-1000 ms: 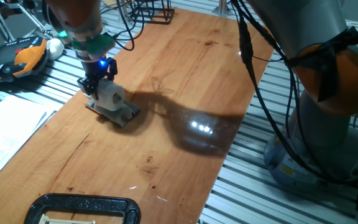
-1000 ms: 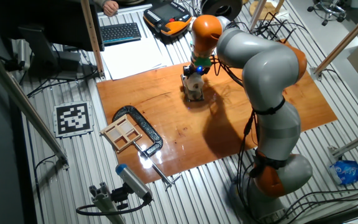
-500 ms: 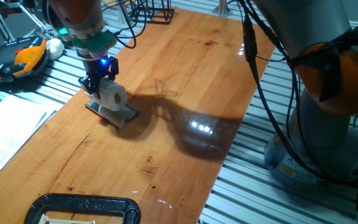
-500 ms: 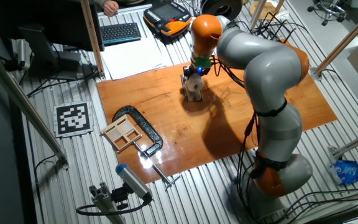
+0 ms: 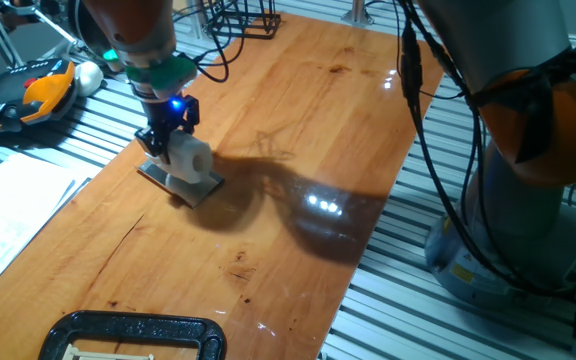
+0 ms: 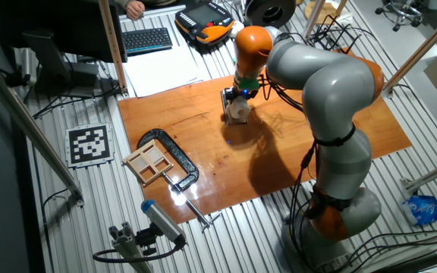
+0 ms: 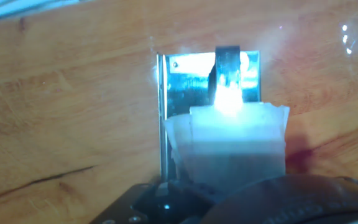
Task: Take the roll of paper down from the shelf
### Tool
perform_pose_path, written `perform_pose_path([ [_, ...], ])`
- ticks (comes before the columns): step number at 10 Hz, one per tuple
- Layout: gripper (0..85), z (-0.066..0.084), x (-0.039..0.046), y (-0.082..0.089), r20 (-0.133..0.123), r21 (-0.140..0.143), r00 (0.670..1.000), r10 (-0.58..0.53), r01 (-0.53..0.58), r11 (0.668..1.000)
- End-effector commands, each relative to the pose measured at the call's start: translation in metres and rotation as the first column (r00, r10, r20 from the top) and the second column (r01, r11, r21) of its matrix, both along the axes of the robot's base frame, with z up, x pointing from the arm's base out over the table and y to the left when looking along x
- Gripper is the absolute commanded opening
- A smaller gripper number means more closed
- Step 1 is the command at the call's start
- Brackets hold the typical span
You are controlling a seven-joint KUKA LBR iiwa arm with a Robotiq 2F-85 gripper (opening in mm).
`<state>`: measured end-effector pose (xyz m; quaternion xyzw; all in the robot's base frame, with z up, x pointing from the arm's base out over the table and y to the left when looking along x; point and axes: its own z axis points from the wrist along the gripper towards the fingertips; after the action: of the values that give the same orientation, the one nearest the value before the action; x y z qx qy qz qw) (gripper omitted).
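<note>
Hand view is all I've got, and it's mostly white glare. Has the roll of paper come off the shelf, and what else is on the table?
Observer: One fixed view shows the roll of paper still on the shelf, with no visible gap.
Operator: Is the gripper actually holding it?
Observer: Yes, the gripper is shut on the roll's end, its blue light on.
Operator: Anything nearby that could get in the way?
Observer: The other fixed view shows a big black clamp on a small wooden frame at the table's left edge, well away from the roll.
</note>
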<state>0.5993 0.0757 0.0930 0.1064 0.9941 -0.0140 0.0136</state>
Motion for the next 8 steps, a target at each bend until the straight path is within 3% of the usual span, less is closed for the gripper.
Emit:
perform_pose_path([
  [1, 17.0, 0.0005, -0.001, 0.0008, -0.005, -0.003, 1.0, 0.002, -0.002, 1.0],
  [8, 17.0, 0.0017, -0.0017, 0.0016, -0.013, 0.011, 1.0, -0.007, 0.007, 1.0],
])
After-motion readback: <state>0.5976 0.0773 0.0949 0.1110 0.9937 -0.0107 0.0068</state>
